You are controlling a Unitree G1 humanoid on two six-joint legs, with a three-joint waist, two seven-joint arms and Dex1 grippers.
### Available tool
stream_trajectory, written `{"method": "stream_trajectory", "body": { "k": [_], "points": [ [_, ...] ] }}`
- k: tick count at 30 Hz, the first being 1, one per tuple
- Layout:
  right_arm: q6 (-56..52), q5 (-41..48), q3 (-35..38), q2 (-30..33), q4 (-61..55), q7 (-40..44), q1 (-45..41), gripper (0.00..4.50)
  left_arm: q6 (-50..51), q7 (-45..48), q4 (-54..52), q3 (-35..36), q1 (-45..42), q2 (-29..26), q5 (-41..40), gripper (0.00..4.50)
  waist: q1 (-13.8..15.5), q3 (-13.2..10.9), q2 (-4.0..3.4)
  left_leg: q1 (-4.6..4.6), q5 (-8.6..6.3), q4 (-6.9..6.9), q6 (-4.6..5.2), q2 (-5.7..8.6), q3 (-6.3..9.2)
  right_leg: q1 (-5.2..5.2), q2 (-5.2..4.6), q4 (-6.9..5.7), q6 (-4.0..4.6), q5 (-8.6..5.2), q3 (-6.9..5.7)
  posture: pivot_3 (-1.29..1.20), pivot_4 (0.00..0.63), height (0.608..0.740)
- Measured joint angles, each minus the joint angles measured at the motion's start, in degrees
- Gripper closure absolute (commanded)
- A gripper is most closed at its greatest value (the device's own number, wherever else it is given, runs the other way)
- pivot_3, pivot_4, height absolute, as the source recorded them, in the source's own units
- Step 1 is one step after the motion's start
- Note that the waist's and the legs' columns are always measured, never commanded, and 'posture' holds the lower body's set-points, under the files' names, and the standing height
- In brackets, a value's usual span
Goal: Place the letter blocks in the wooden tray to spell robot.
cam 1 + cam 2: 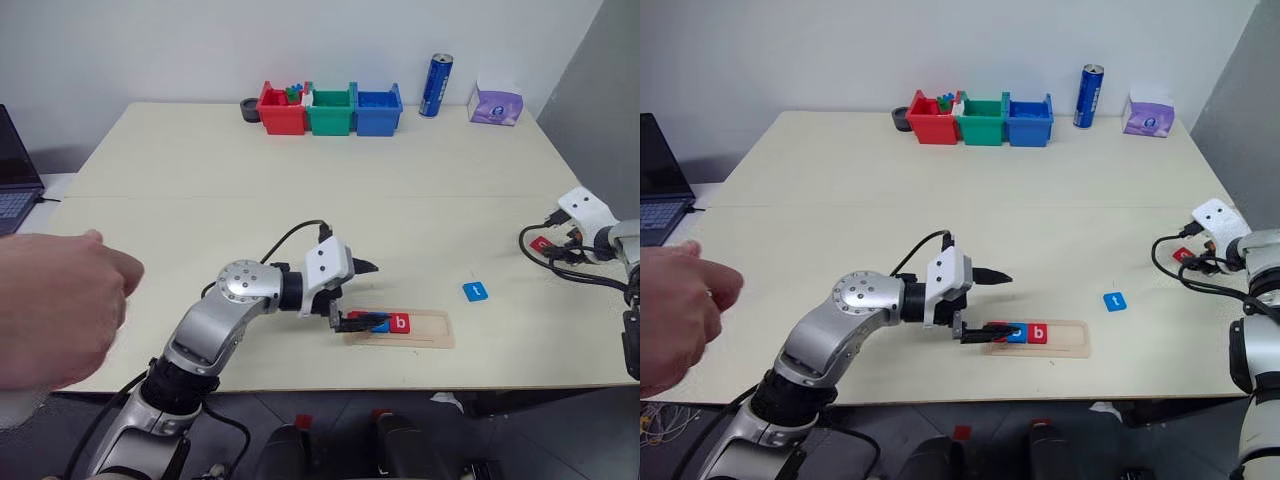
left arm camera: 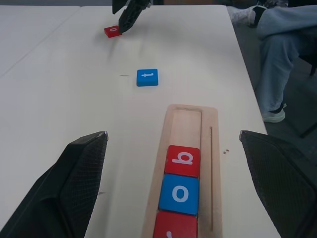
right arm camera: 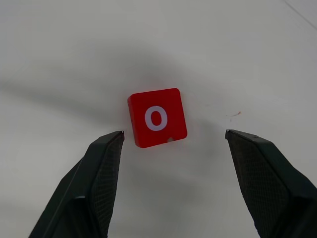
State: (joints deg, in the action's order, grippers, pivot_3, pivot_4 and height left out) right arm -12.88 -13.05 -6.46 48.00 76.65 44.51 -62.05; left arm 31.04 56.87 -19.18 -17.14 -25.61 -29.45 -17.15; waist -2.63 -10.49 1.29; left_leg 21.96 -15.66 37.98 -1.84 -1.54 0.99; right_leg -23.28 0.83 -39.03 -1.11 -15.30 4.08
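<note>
Pale wood frames the scene's centre: the long, shallow wooden tray with rounded corners (image 2: 210, 148) lies near the front edge of the cream table (image 1: 300, 170), its slot holding three letter tiles touching in a row, a red square tile cut off by the frame edge with its letter hard to read (image 2: 174, 229), a blue square tile marked "o" (image 2: 179, 193) and a red square tile marked "b" (image 2: 184, 160), with the rest of the slot bare. A blue square tile marked "t" (image 1: 476, 291) lies flat on the table to the tray's right, apart from it, and a red square tile marked "o" (image 3: 157, 117) sits further right near the table's edge. The left gripper (image 1: 352, 296) hangs over the tray's left end, its black fingers (image 2: 74, 183) spread wide on either side of the tray and pinching nothing, the arm bent across from the left. The right gripper (image 3: 173, 183) points down at the red "o" tile, its fingers apart and flanking the tile without touching it. At the far edge stand a red plastic bin (image 1: 282, 110), a green plastic bin (image 1: 331, 110) and a blue plastic bin (image 1: 379, 110), side by side, then a blue can (image 1: 436, 86) and a purple tissue pack (image 1: 495, 104). A person's hand (image 1: 55, 305) reaches in at the left, partly cut off; a laptop (image 1: 15, 175) is barely in frame.
</note>
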Motion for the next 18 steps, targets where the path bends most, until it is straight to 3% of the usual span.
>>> {"method": "stream_trajectory", "body": {
  "k": [9,18],
  "points": [
    [-3.5,4.2,6.5,-2.5,0.4,-0.6,1.1,1.03,-0.3,0.1,-0.8,0.1,1.3,-1.6,-0.5,0.0,-0.5,0.0,0.0,0.01,0.0,0.01,0.0,0.01,0.01,0.01,0.0,0.0,0.0,0.0,0.0,0.0,0.15,0.74],
    [-3.2,5.1,7.4,-2.6,0.0,-0.1,1.8,1.03,-1.3,0.4,-0.8,0.1,1.4,-1.9,-0.5,0.0,-0.5,0.0,0.0,0.0,0.0,0.02,0.0,0.01,0.04,0.05,0.01,0.0,0.0,0.0,0.0,0.0,0.15,0.74]
  ]
}}
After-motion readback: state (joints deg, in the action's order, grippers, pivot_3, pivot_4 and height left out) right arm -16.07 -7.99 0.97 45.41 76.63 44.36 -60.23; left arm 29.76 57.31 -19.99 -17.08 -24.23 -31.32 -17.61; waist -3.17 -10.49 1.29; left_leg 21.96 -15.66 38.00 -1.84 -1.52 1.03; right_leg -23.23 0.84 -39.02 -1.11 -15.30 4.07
